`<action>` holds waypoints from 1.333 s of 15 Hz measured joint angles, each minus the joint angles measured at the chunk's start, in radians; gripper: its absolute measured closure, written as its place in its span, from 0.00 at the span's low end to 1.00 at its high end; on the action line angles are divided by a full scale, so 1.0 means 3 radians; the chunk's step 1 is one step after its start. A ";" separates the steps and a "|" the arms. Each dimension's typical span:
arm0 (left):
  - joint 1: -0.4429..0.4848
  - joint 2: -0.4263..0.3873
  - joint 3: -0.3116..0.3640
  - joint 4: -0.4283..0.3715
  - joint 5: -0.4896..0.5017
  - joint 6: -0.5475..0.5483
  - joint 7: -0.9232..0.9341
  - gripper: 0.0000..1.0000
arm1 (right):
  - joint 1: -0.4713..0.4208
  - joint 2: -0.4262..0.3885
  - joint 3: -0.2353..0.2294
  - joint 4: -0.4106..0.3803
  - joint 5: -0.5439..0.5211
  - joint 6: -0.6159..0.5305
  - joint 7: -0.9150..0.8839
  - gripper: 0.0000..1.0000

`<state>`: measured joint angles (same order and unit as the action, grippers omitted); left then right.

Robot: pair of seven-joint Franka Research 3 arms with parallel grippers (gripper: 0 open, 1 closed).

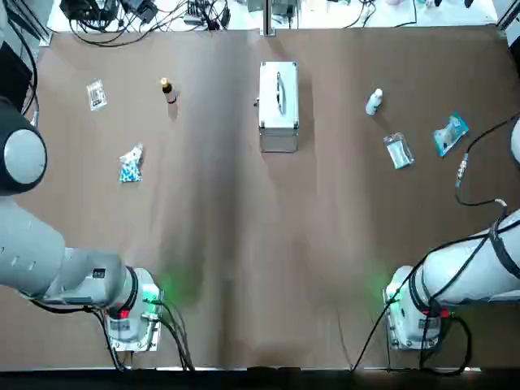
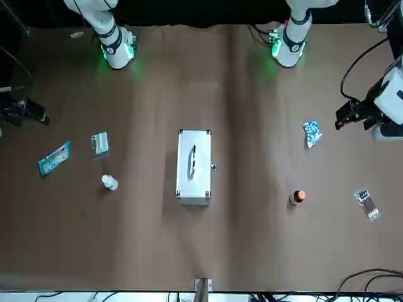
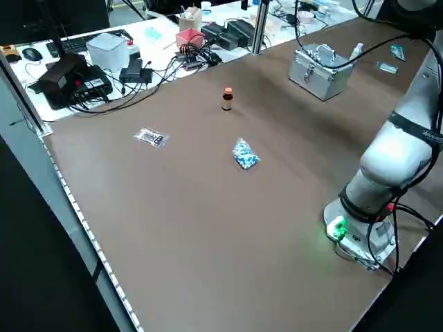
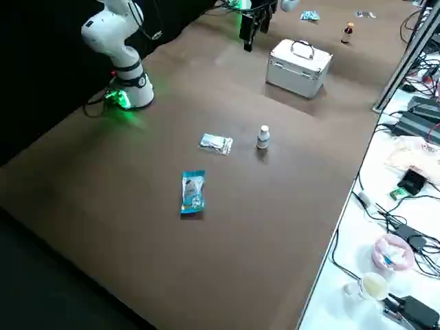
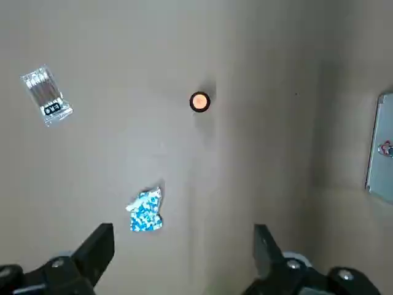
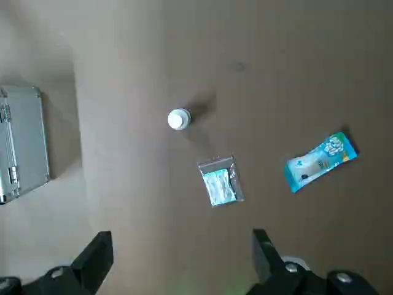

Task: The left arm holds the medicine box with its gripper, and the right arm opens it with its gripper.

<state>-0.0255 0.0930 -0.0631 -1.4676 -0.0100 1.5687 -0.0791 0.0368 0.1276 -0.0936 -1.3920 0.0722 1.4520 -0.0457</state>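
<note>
Table (image 1: pixel 244 244) plain brown. Box (image 1: pixel 279 101) silver. Bottle (image 1: pixel 167 89) dark, orange cap. Packet (image 1: pixel 131 165) blue-white speckled. Vial (image 1: pixel 374 101) white. Pouch (image 1: pixel 450 134) blue. Sachet (image 1: pixel 398 150) clear, pale blue inside. Arms (image 1: pixel 463 264) white, green lights (image 1: pixel 158 291) at bases.

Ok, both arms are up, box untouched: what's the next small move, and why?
Probably swing the left tool over to the medicine box and lower it to grip. The box lies shut at the far middle of the table, nothing touching it; the left tool hangs open over by the blue packet. The right tool, also open, can't usefully open it until it's held.
</note>
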 joint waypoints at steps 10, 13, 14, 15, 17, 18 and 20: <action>0.0008 0.0139 0.0005 -0.0027 -0.0002 -0.0143 -0.0013 0.00 | -0.0041 0.0004 -0.0026 0.0005 0.0347 0.0032 0.0004 0.00; 0.0007 0.0332 0.0005 -0.0138 -0.0003 -0.0317 -0.0098 0.00 | 0.0018 0.0032 -0.0006 0.0003 0.0421 0.0040 0.0004 0.00; 0.0006 0.0352 0.0004 -0.0197 -0.0013 -0.0312 -0.0177 0.00 | 0.0082 0.0045 -0.0002 0.0002 0.0429 0.0057 0.0019 0.00; 0.0006 0.0358 0.0004 -0.0273 -0.0054 -0.0275 -0.0265 0.00 | 0.0163 0.0065 0.0003 -0.0001 0.0437 0.0075 0.0091 0.00; 0.0005 0.0358 0.0003 -0.0451 -0.0182 -0.0137 -0.0433 0.00 | 0.0334 0.0116 0.0012 -0.0003 0.0461 0.0121 0.0276 0.00; 0.0001 0.0358 0.0001 -0.0550 -0.0221 -0.0062 -0.0516 0.00 | 0.0415 0.0143 0.0016 -0.0004 0.0464 0.0151 0.0352 0.00; -0.0012 0.0364 -0.0010 -0.0774 -0.0384 0.0172 -0.0858 0.00 | 0.0571 0.0210 0.0020 -0.0008 0.0477 0.0214 0.0549 0.07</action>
<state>-0.0290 0.2022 -0.0661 -1.6998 -0.1253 1.6205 -0.3365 0.2080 0.1907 -0.0876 -1.3944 0.2153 1.5162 0.1190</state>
